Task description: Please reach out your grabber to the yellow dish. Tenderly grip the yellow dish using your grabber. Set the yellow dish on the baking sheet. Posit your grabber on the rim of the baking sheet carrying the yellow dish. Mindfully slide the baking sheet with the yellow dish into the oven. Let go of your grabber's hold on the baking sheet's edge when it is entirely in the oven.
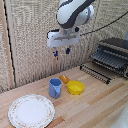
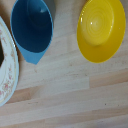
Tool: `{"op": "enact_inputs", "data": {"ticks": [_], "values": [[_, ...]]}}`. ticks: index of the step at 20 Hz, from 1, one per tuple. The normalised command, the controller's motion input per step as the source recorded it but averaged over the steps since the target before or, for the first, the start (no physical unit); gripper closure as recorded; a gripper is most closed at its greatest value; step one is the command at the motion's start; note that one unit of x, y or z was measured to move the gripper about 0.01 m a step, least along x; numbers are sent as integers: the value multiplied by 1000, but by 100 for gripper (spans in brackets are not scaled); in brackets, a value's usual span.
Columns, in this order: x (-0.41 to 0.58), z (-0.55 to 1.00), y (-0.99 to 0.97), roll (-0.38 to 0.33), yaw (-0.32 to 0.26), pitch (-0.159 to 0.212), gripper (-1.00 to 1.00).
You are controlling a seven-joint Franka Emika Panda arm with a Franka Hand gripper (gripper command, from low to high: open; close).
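- The tool (image 1: 61, 51) hangs in the air well above the desk (image 1: 95, 107), at the end of the white arm (image 1: 74, 14); its two short blue-tipped fingers (image 1: 68, 50) point down with a clear gap between them, and nothing is held.
- The yellow dish (image 1: 75, 87) sits upright on the desk, below the tool and a little to the exterior view's right of it. The wrist view shows the dish (image 2: 101, 30) from above, its inside bare.
- The blue cup (image 1: 55, 88) stands just beside the dish on the exterior view's left; whether the two touch cannot be told. A small orange block (image 1: 64, 78) lies just behind them, farther from the camera.
- A large patterned white plate (image 1: 31, 110) lies near the camera at the exterior view's left, close to the cup.
- The oven (image 1: 114, 55) stands at the far right of the exterior view, door open.
- The baking sheet (image 1: 96, 71) juts out from the oven's front over the desk, well apart from the dish.
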Motion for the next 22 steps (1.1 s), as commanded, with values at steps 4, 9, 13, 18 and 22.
{"op": "enact_inputs", "data": {"ticks": [4,9,13,18,22], "values": [[-334,-239,-423,33,-31,57,-100],[-383,-288,-566,57,-40,81,-100],[-315,-327,-504,39,-23,55,-100],[-281,-501,-499,6,-10,4,-100],[-161,-481,-471,0,0,2,-100]]}}
